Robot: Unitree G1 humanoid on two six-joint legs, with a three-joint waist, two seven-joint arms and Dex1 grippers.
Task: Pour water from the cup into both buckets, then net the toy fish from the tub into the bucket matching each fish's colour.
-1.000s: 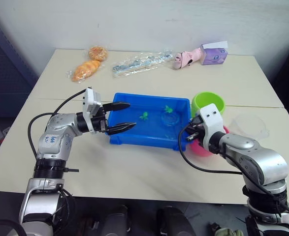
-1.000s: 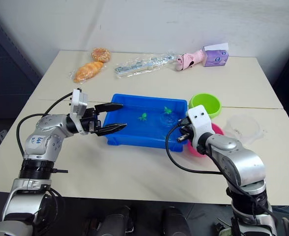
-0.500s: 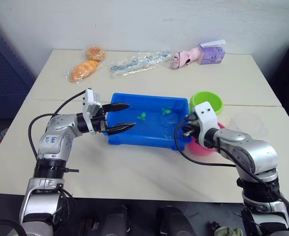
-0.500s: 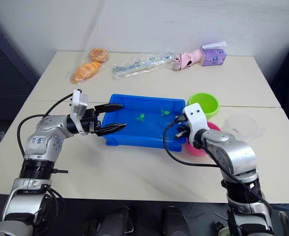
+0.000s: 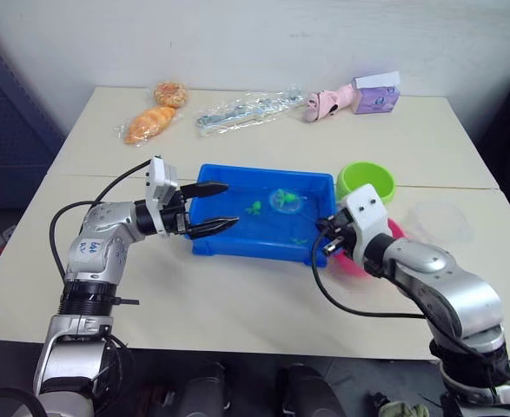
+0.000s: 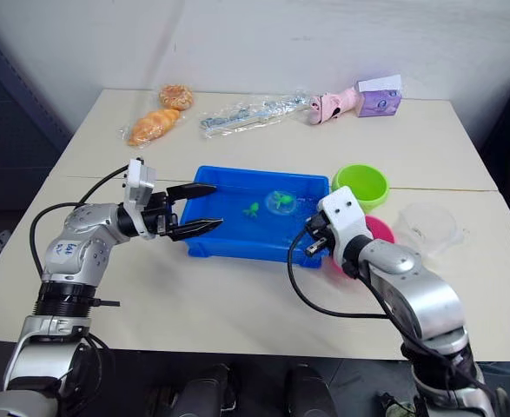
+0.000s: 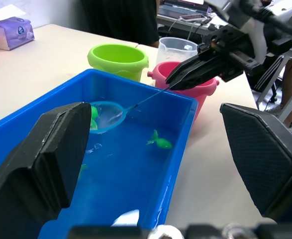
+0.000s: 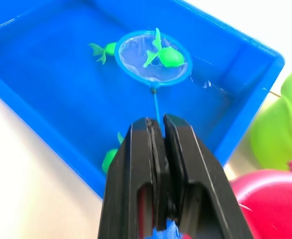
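Note:
The blue tub [image 5: 255, 250] holds water and green toy fish. My right gripper [image 8: 157, 124] is shut on the thin handle of the net, at the tub's right front corner. The net's light blue hoop [image 8: 153, 59] is over the tub's far middle, and one green fish [image 8: 166, 56] lies in its mesh. Another green fish [image 5: 254, 207] floats left of the hoop, and a third [image 8: 111, 159] is near the front wall. My left gripper [image 5: 221, 207] is open over the tub's left edge. The green bucket [image 5: 366, 181] and the pink bucket [image 7: 195, 87] stand right of the tub. The clear cup [image 5: 441, 221] is further right.
Along the table's far side lie two bagged pastries [image 5: 150, 124], a clear plastic wrapper [image 5: 246, 110], a pink toy [image 5: 328, 102] and a purple tissue box [image 5: 376, 94]. A seam runs across the table behind the tub.
My right gripper has swung the net hoop from the tub's right side to its far middle, and a green fish now lies in the mesh. The left arm has held still.

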